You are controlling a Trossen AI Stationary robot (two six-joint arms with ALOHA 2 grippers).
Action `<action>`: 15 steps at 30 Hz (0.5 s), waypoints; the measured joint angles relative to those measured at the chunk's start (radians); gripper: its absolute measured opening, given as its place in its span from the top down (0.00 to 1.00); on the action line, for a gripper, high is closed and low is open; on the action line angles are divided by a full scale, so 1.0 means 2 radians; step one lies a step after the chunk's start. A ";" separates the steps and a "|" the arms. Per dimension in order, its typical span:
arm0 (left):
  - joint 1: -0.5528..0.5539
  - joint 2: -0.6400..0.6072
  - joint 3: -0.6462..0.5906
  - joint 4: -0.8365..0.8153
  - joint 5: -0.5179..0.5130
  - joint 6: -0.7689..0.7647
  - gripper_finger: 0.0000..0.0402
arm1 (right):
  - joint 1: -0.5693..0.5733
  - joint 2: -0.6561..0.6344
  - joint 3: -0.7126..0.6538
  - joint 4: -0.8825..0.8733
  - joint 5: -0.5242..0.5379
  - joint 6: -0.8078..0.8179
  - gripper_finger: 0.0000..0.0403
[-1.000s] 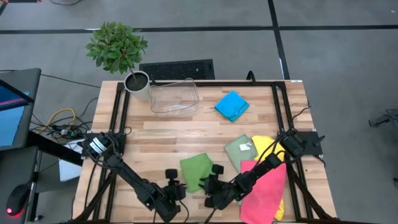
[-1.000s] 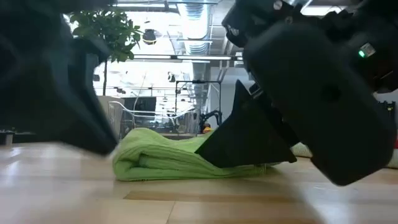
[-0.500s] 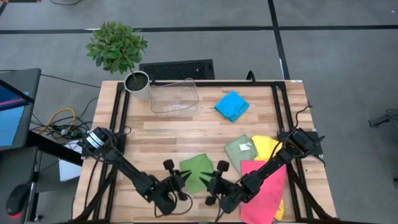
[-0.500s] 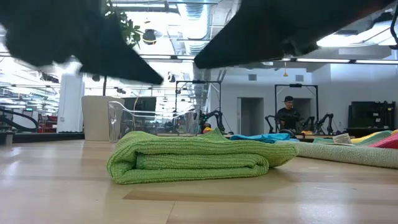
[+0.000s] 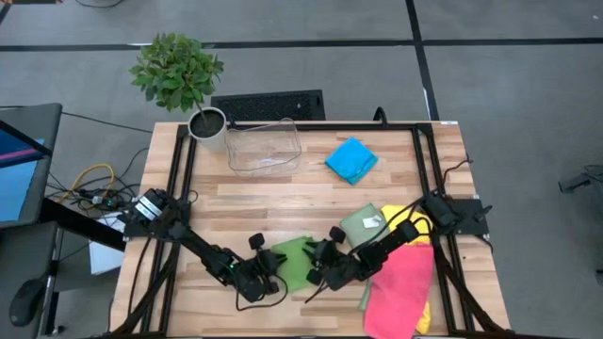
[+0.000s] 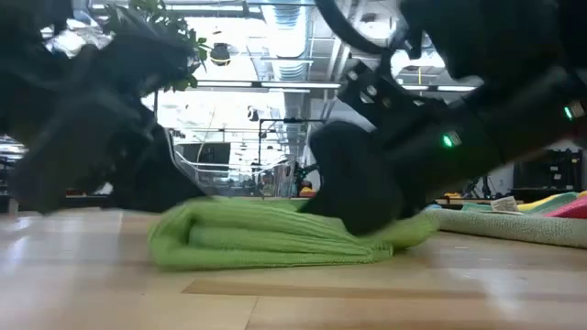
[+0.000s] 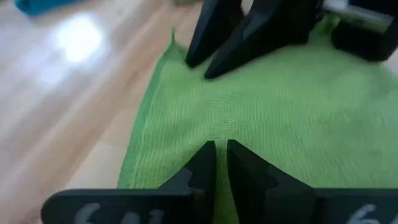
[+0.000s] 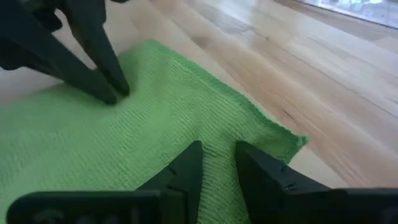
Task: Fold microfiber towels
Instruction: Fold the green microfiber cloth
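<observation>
Near the worktop's front edge, the left gripper (image 5: 267,274) with fingers pinched together and the right gripper (image 5: 316,266) with fingers a little apart press on the folded bright green towel (image 5: 294,260), and should push down gently and evenly to flatten it.

The high view looks straight down from well above, taking in the whole slatted wooden table (image 5: 283,202) and both arms. The low view sits at table-top height, looking level across the boards into the room, very near the folded bright green microfiber towel (image 6: 275,238). Each wrist view looks forward past its own two dark fingers, close over that same towel (image 7: 280,112) (image 8: 93,143). All four views share it; each wrist view seemingly catches the other arm's fingers.
</observation>
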 joint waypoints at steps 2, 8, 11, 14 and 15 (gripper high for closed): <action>0.007 0.004 -0.002 0.003 0.016 -0.010 0.92 | 0.000 0.000 0.001 -0.005 -0.003 0.000 0.69; 0.005 0.002 0.000 -0.002 0.021 -0.004 0.92 | 0.010 -0.058 0.000 -0.028 0.029 -0.065 0.69; 0.002 -0.014 -0.001 -0.007 0.025 -0.004 0.92 | 0.023 -0.103 0.000 -0.040 0.046 -0.088 0.69; -0.003 -0.043 0.006 -0.006 0.017 0.017 0.92 | 0.039 -0.126 0.000 -0.028 0.045 -0.104 0.69; -0.006 -0.053 0.009 -0.005 0.007 0.030 0.92 | 0.044 -0.123 0.000 -0.016 0.044 -0.105 0.69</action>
